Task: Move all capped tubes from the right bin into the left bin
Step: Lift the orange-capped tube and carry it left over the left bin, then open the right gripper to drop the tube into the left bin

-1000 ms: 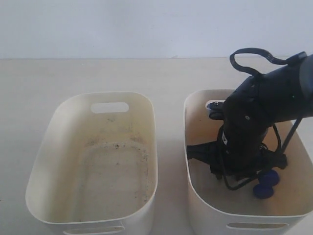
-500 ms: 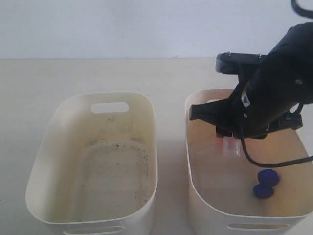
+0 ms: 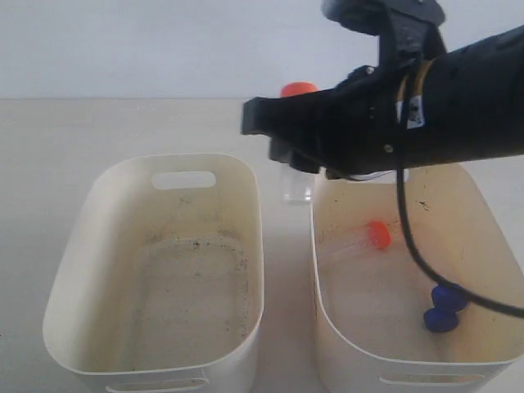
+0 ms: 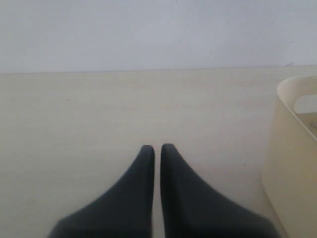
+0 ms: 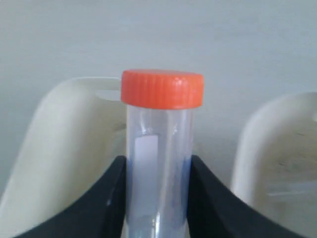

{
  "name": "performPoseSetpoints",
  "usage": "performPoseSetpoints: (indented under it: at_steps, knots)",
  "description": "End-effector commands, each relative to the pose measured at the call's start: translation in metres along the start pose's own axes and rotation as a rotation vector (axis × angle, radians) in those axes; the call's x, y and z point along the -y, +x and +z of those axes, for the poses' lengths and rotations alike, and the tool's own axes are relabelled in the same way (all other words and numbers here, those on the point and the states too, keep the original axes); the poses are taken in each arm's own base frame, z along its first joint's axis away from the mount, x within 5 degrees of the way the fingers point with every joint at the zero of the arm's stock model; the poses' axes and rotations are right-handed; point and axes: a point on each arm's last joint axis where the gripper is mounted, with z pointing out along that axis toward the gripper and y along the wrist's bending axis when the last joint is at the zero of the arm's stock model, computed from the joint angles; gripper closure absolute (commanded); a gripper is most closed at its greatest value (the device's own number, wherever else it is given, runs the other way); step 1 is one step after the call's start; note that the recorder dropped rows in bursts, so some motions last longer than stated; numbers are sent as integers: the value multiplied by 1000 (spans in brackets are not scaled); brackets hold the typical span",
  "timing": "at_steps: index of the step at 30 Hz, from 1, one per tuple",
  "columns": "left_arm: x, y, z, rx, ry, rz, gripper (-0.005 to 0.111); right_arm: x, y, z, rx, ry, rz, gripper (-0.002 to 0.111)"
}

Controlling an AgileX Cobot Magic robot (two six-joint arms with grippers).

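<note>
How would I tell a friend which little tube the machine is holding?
Look above the gap between the left bin and the right bin. Upright there, between black fingers, stands a clear orange-capped tube. The other orange tube lies flat inside the right bin.

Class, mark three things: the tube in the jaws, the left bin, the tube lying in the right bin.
held tube [image 5: 163,148], right wrist view, clear body.
left bin [image 3: 88,270], exterior view, inner side wall.
lying tube [image 3: 377,235], exterior view, orange cap.

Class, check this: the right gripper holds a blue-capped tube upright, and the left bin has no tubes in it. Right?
Not quite: the right wrist view shows the tube in the right gripper has an orange cap, not blue. It is upright, and the left bin holds no tubes.
</note>
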Motion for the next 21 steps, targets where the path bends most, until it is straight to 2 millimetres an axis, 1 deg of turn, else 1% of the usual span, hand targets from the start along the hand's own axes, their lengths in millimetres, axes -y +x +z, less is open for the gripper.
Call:
performPoseSetpoints:
  at_steps: [1, 5, 10, 12, 13, 15, 18, 19, 21]
  knots:
    - [0, -2, 0, 9, 2, -15, 102, -34, 10, 9, 45, -175, -67, 108]
    - [0, -2, 0, 9, 2, -15, 102, -54, 26, 30, 37, -265, -103, 108]
    - [0, -2, 0, 9, 2, -15, 102, -59, 46, 61, -15, -273, -105, 107]
    - [0, -2, 0, 9, 2, -15, 102, -57, 53, 71, -43, -255, -110, 98]
    - [0, -2, 0, 9, 2, -15, 102, -56, 55, 74, -52, -248, -110, 91]
    - [0, -2, 0, 9, 2, -15, 102, -57, 61, 80, -68, -245, -116, 73]
    - [0, -2, 0, 9, 2, -15, 102, -58, 63, 83, -70, -251, -114, 50]
    - [0, -2, 0, 9, 2, -15, 102, -58, 63, 83, -68, -253, -114, 47]
    - [0, -2, 0, 9, 2, -15, 102, -58, 62, 82, -66, -255, -114, 46]
